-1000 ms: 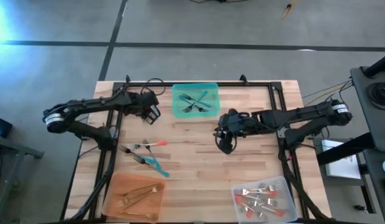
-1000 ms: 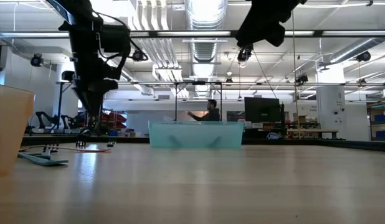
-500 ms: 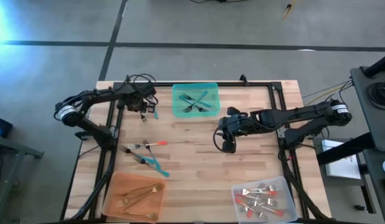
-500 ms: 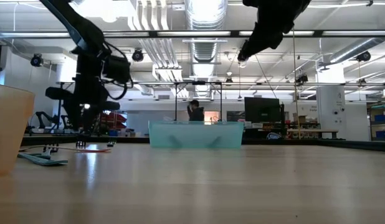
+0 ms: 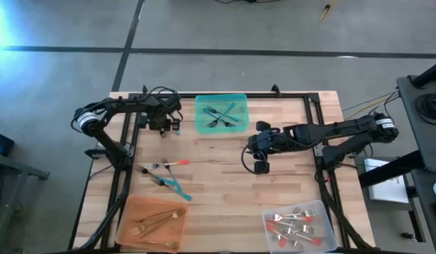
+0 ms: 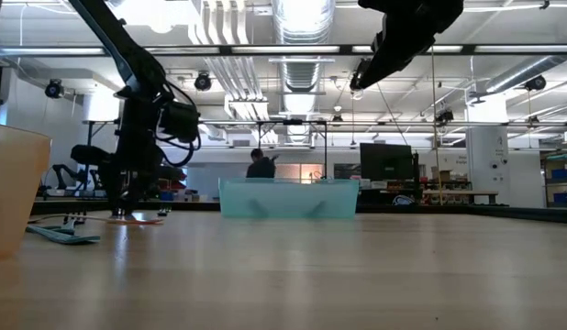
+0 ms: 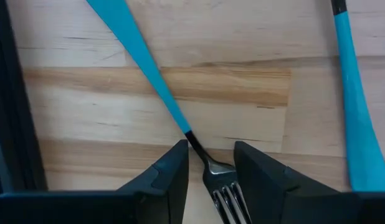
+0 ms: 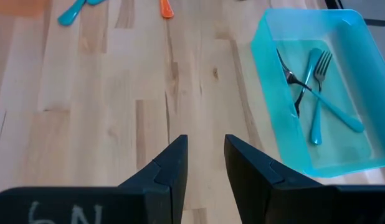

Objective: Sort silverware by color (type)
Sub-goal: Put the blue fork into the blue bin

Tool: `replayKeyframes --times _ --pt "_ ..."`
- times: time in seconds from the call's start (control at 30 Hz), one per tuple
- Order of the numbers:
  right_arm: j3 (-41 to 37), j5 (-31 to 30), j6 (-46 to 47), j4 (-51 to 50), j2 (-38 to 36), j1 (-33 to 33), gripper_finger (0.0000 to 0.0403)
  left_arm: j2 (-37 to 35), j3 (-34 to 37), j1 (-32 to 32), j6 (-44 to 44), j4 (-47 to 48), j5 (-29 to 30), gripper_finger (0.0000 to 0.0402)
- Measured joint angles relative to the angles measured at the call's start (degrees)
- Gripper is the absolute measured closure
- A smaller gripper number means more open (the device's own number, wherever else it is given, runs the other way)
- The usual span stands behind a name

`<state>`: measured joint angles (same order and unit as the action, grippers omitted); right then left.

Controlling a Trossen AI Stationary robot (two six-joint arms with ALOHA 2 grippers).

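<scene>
Right gripper (image 8: 205, 163) housing: handwritten pale marks on the dark body below the fingers (image 8: 174, 165), reading roughly "6N"; the second character is uncertain.
Left wrist view: no text readable.
High view: no labels or numbers readable on the counter (image 5: 218, 176) or the trays.
Low view: signs in the room behind are too small to read.

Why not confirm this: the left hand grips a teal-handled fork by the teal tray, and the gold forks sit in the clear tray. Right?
Two things are wrong. In the high view, the gold forks lie in the orange tray; the clear tray holds red-handled ones. The left hand does not grip a teal-handled fork beside the teal tray.
</scene>
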<state>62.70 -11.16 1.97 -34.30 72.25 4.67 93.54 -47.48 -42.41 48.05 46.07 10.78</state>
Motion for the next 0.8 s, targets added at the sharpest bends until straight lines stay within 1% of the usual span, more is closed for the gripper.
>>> replayKeyframes --times 0.1,0.17,0.27,0.37,0.5,0.6,0.8 --pt "0.0 -0.01 -0.27 -0.03 0.0 0.0 0.0307 -0.68 0.15 -0.3 0.04 -0.34 0.78 0.0291" --pt "0.0 -0.02 -0.13 -0.07 0.0 0.0 0.0307 -0.83 0.2 -0.47 0.03 -0.5 0.62 0.0303" --pt "0.0 0.0 -0.13 -0.27 0.0 0.0 0.0307 -0.71 0.26 -0.5 -0.22 -0.8 -0.15 0.0332" --pt "0.0 -0.02 -0.11 -0.88 0.0 0.0 0.0307 0.03 0.14 -0.63 -0.3 -0.81 -2.7 0.0364" --pt "0.0 -0.01 -0.11 -2.17 0.0 0.0 0.0307 0.85 0.14 -0.64 -0.51 -0.99 -4.24 0.0392" --pt "0.0 0.0 -0.1 -3.14 0.0 0.0 0.0307 1.31 0.11 -0.63 -1.3 -1.02 -4.49 0.04" --pt "-0.04 -0.01 -0.08 -3.95 0.0 0.0 0.0307 1.04 0.08 -0.62 -4.59 -0.6 -4.61 0.0401"
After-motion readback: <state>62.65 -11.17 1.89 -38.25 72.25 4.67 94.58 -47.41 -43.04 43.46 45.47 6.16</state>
